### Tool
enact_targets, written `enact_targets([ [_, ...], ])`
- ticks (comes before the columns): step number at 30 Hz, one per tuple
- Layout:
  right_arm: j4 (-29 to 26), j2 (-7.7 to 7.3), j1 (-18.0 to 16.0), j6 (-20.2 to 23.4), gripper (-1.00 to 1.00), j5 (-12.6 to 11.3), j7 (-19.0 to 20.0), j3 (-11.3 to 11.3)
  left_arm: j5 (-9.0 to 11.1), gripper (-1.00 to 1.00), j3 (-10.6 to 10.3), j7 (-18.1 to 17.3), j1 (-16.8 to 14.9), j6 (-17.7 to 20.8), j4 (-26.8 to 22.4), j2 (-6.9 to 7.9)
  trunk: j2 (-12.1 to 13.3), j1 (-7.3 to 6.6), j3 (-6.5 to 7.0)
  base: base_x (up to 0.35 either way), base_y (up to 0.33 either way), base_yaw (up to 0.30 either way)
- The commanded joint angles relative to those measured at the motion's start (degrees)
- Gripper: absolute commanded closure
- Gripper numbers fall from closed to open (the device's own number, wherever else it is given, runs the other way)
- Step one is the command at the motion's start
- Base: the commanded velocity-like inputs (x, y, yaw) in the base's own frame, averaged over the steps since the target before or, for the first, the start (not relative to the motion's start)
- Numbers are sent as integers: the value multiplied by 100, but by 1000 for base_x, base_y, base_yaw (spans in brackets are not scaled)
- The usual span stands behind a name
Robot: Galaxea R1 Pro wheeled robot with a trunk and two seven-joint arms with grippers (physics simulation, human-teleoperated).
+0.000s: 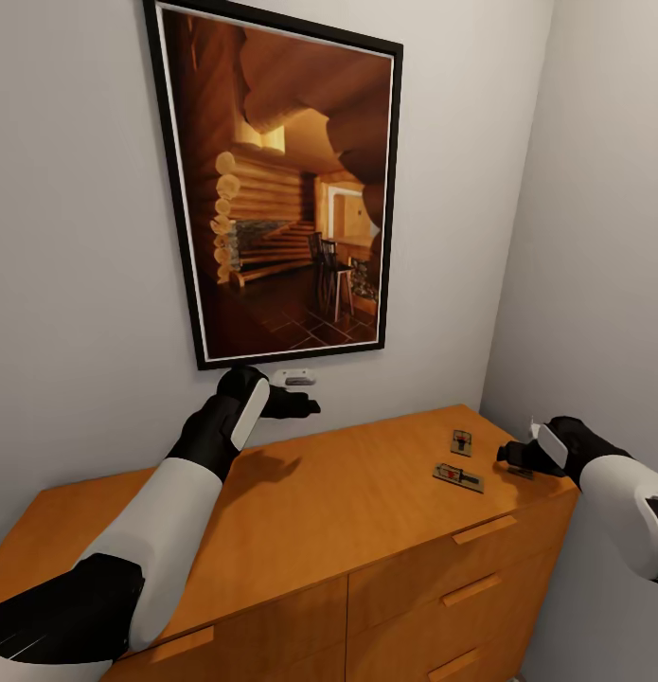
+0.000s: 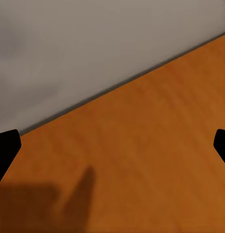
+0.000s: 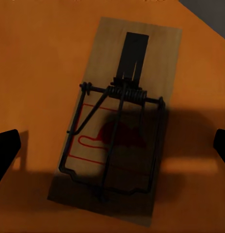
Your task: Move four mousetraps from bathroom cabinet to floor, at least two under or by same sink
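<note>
Cabinet (image 1: 300, 511): standing against the wall, its top carrying the traps at the right end.
Left gripper (image 1: 305, 405): hovering over the top near the wall, jaws spread wide, holding nothing, well apart from the traps.
Right gripper (image 1: 513, 457): hanging at the right end, the nearer arm; fingers (image 3: 7, 150) standing wide apart, gripping nothing.
Traps: two lying in the open (image 1: 459, 476) (image 1: 461, 442); a third (image 3: 120, 121) lying directly beneath the right jaws, between the fingertips.
Axis: the board's long side is running across the finger line, so closing would likely pinch its short width.
</note>
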Motion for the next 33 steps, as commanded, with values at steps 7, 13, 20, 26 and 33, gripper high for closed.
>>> enact_targets([
  [7, 44, 0, 3, 15, -100, -46, -12, -53, 14, -100, -3, 8, -5, 21, -5, 1, -3, 0, -9, 0, 0, 0],
  [13, 111, 12, 3, 8, 100, -42, -12, -53, 14, -100, -3, 8, -5, 21, -4, 1, -3, 0, -9, 0, 0, 0],
  [20, 149, 17, 3, 9, 100, -38, -42, -53, 14, -100, -3, 8, -5, 21, -3, 1, -3, 0, -9, 0, 0, 0],
  [26, 154, 5, 3, 11, 100, -38, -199, -53, 14, -100, -3, 8, -5, 21, -3, 1, -3, 0, -9, 0, 0, 0],
  [33, 140, -17, 3, 27, 100, -21, -336, -46, 14, -100, -3, 8, -5, 21, -3, 1, -3, 0, -9, 0, 0, 0],
])
